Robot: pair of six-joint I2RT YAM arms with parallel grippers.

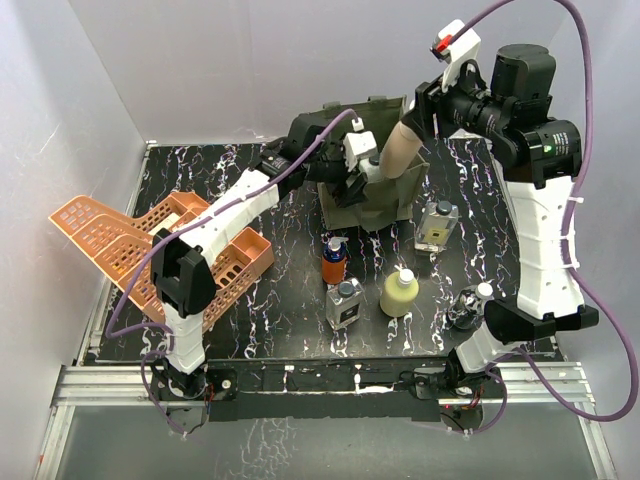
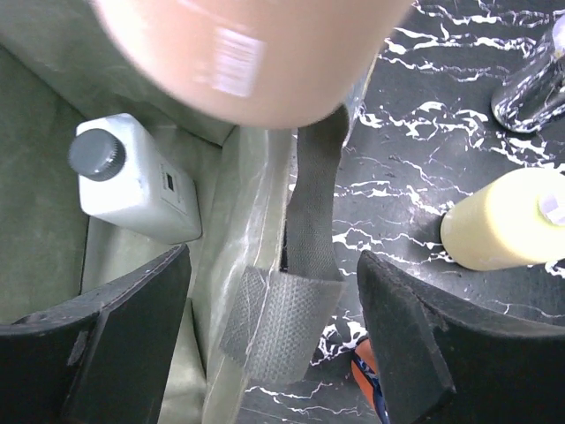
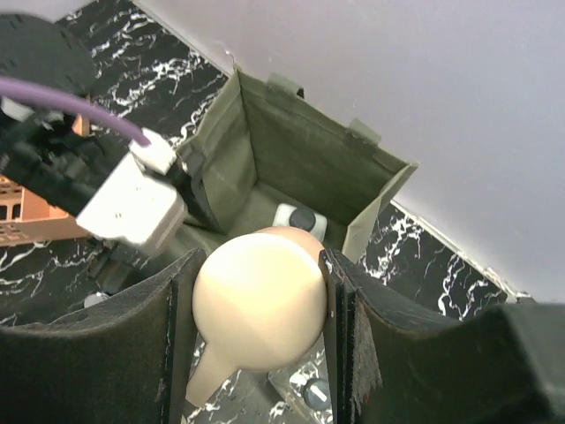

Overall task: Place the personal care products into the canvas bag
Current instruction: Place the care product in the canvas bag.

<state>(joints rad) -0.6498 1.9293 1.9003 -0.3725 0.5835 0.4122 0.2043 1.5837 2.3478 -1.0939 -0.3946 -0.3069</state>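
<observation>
The right gripper (image 3: 258, 299) is clamped on the tan bottle (image 1: 403, 148) and holds it slanted over the open mouth of the canvas bag (image 1: 385, 212). Whether its lower end is already below the rim I cannot tell.

The left gripper (image 2: 274, 265) has its fingers apart, astride the bag's side wall next to the strap (image 2: 313, 212): one finger inside, one outside, neither visibly pinching the cloth. A white bottle (image 2: 132, 181) already lies on the bag's floor.

The step in hand looks like the drop, and these points should make it go well:

- Pinch the wall with the left fingers first, so the soft bag stays upright and its mouth stays wide
- Bring the tan bottle lower before letting go – a release from up high could bounce it off the rim or knock the bag over
- Aim for the bare floor beside the white bottle, clear of the left arm's inner finger
- Spread the right fingers gently, then lift straight up so they don't catch the cloth

Outside the bag, on the table (image 1: 280, 320), stand the orange bottle (image 1: 334, 262), the square bottle (image 1: 345, 305), the yellow bottle (image 1: 399, 293), the black-capped bottle (image 1: 437, 225) and the dark round bottle (image 1: 466, 308) – all yet to go in
</observation>
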